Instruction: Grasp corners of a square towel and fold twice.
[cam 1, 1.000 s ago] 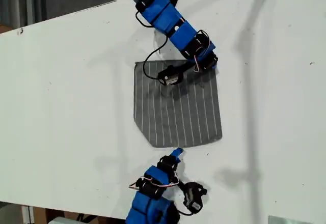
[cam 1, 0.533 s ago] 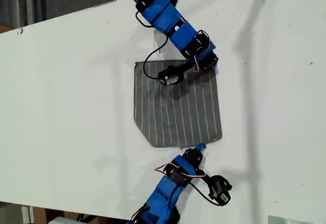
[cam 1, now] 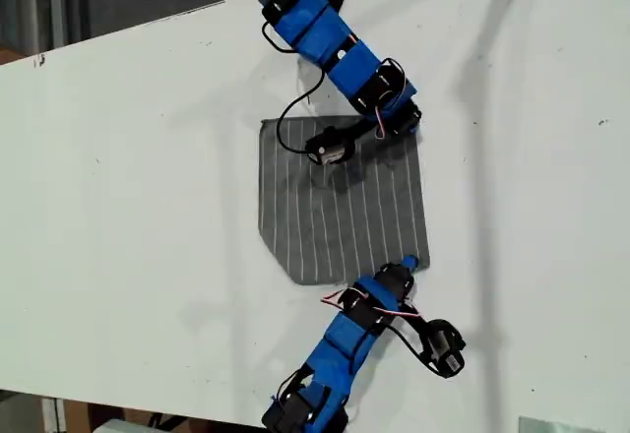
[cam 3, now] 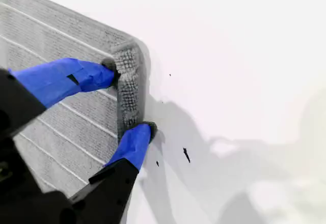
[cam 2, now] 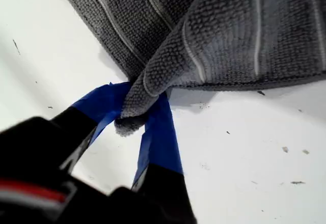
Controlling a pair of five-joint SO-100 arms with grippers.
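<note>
The towel [cam 1: 340, 202] lies flat mid-bench [cam 1: 118, 157] (exterior view), one arm [cam 1: 345, 54] at its 1 o'clock, another [cam 1: 345, 344] at 5 o'clock. Our first gripper [cam 2: 133, 124] pinches a corner [cam 2: 135, 109] firmly. Our second gripper [cam 3: 127, 99] merely squeezes a bunched edge, so we should bite deeper before lifting.

Nubby woven cloth towel [cam 2: 229, 35], smooth matt white table [cam 1: 128, 207]

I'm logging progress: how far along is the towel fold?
Done: my first gripper pinches one towel corner. In hand: my second gripper squeezes a bunched ridge at another corner. Left: both folds; in the exterior view the towel lies flat and unfolded.
</note>
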